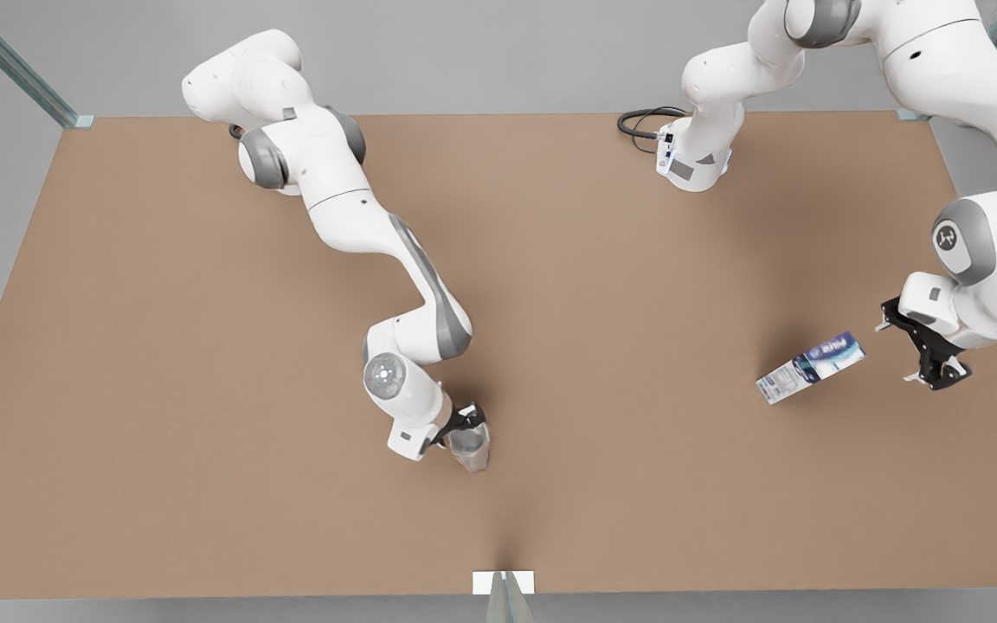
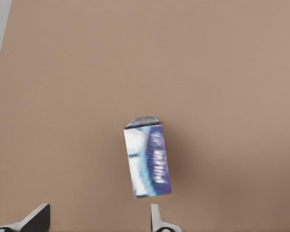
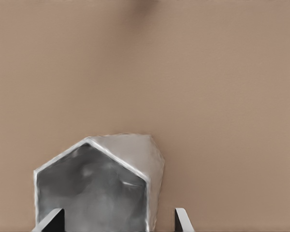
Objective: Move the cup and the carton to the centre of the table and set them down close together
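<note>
You look down on a plain grey floor (image 1: 481, 52) with glassy teal-edged posts (image 1: 18, 69) at the corners; soft even light, faint shadows

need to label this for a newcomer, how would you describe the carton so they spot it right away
Start from the brown table and go to the front view's right, where the left gripper hangs open. Just beside it, untouched, lies the carton. It is a rectangular box printed white and dark blue, unlike the plain grey faceted cup near the middle, which sits between the right gripper fingers.
</note>
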